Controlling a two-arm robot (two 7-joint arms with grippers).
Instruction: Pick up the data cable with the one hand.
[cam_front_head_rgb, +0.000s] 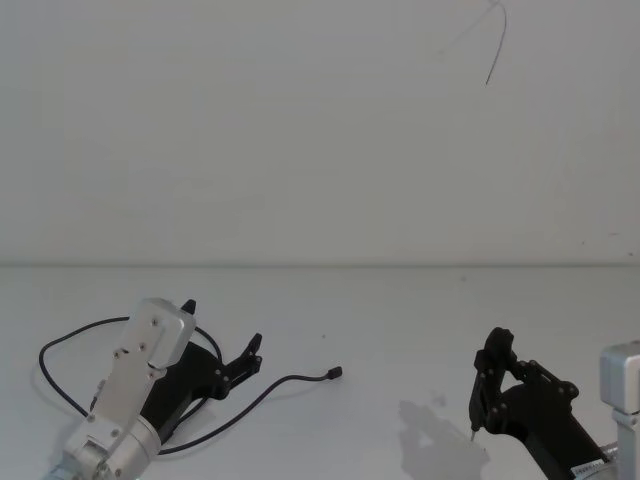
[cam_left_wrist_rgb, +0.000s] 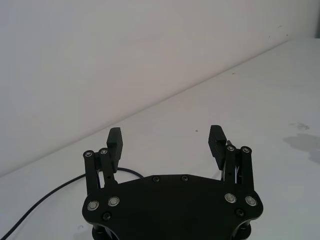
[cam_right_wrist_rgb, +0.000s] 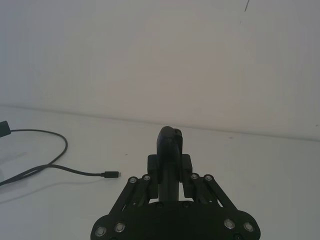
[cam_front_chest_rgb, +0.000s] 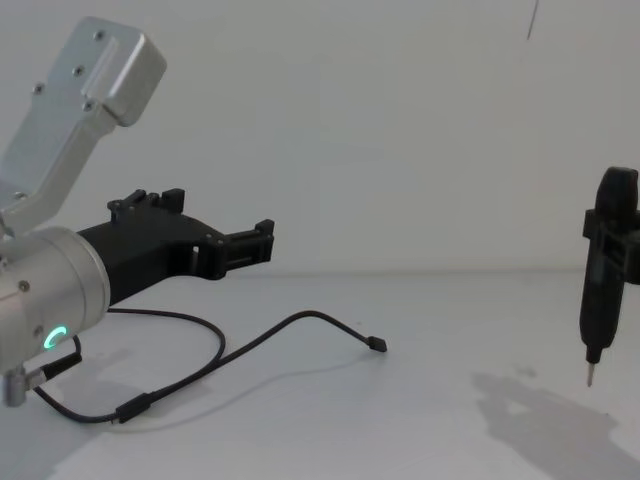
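White wall (cam_front_head_rgb: 300, 130) behind, pale tabletop (cam_front_head_rgb: 400, 310) below. Over near-left part of tabletop, left claw (cam_front_head_rgb: 222, 323) hovers released, jaws spread wide, above cable's loop and apart from it. Near right edge, right claw (cam_front_head_rgb: 492, 380) parked, clenched on pen-shaped tool (cam_front_chest_rgb: 603, 270), tip pointing down. Slack on tabletop, data cable (cam_front_head_rgb: 300, 377) loops beneath left claw, free plug (cam_front_head_rgb: 335, 373) trailing toward centre. Judged step: approach, nothing grasped yet. Next move calls for descent with jaws straddling cord, then full closure, since cord is thin.
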